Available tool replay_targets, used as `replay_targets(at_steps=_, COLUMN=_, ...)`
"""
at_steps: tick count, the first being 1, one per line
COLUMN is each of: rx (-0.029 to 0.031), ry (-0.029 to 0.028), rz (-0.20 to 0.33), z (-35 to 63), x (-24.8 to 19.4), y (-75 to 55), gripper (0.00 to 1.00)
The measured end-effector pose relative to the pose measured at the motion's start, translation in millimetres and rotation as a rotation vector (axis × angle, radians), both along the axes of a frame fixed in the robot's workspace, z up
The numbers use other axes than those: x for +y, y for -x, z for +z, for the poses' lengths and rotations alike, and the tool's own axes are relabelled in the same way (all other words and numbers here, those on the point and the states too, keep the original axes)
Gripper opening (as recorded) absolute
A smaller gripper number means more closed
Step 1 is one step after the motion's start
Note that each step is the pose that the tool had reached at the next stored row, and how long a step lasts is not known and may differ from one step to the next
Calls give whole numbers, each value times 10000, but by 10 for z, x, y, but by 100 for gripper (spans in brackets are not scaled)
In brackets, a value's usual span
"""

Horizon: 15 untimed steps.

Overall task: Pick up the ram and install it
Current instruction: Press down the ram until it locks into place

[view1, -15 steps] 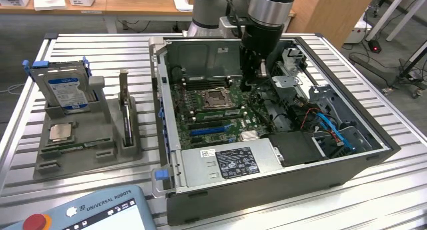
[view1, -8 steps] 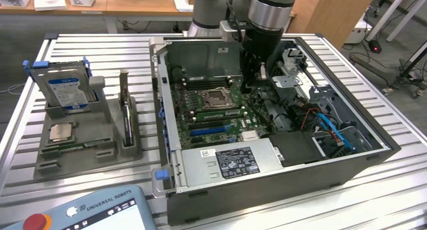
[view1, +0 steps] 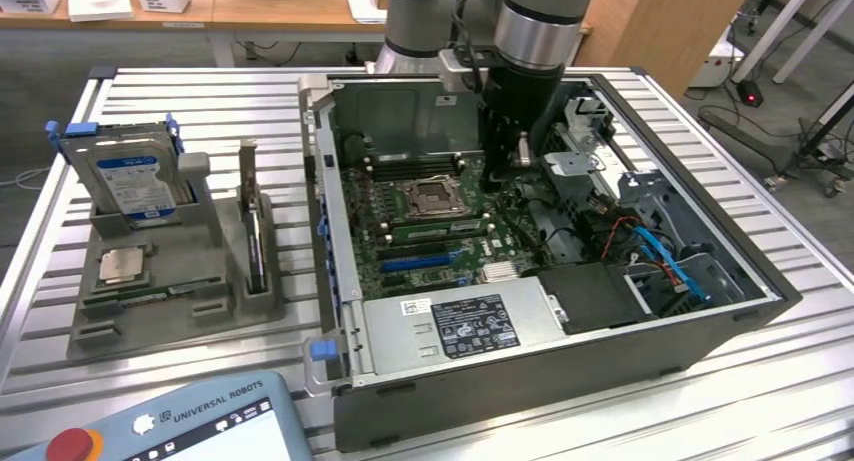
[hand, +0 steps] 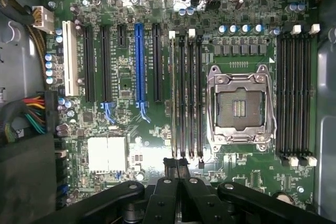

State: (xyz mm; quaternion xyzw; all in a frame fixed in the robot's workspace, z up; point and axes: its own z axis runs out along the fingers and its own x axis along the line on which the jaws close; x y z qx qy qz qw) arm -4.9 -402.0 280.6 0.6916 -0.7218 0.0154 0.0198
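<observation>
a workroom with wooden desks (view1: 267, 11) behind and grey floor holds a slatted metal table (view1: 787, 391). on it lies an open computer case (view1: 561, 371) – the robot arm (view1: 541, 41) reaches down into it – with a grey tray (view1: 200, 311) carrying a hard drive (view1: 134, 181) toward the exterior view's left. a teach pendant (view1: 174, 426) sits at the near edge. on the motherboard (hand: 152, 129), the ram (hand: 172, 93) stands edge-on in a memory slot between the empty processor socket (hand: 239, 106) and the card slots – the gripper (hand: 176, 162), fingers pressed together, is at one end of it.
</observation>
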Motion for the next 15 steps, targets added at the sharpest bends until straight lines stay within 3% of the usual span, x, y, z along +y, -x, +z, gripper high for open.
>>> replay_targets(at_steps=10, rx=-1, ry=-1, rz=0, z=-103, x=0, y=0, gripper=10)
replay_targets(at_steps=15, rx=0, ry=1, rz=0, z=-107, x=0, y=0, gripper=10)
